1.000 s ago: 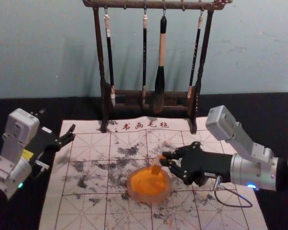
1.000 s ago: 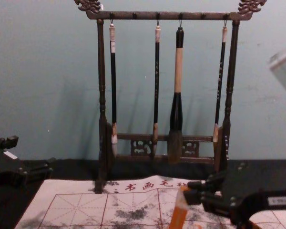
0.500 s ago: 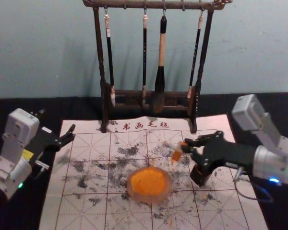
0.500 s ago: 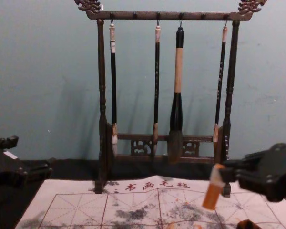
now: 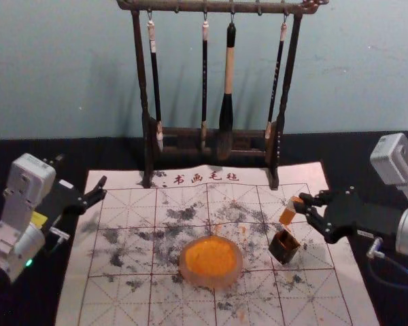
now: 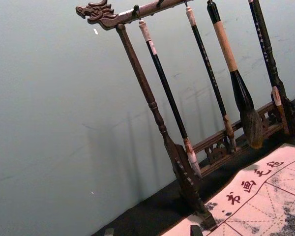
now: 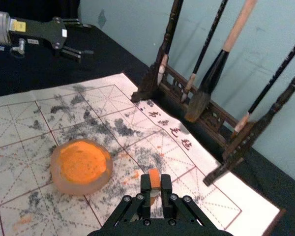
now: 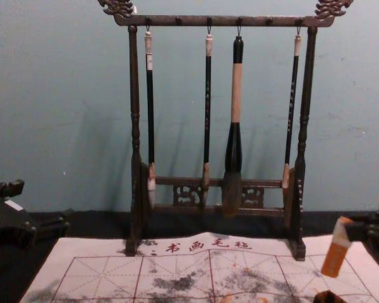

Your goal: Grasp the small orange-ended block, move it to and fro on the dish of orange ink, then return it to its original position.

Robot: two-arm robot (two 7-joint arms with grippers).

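Four dark red Chinese characters, "书画毛毡" (image 5: 206, 178), read from left to right along the far edge of the felt mat (image 5: 71, 305). Small pale writing runs down the handle of the rightmost hanging brush (image 8: 292, 95) and the second brush from the left (image 8: 208, 107), too fine to read. White labels on the left gripper (image 5: 81, 172) and right gripper (image 5: 304, 202) are likewise illegible.
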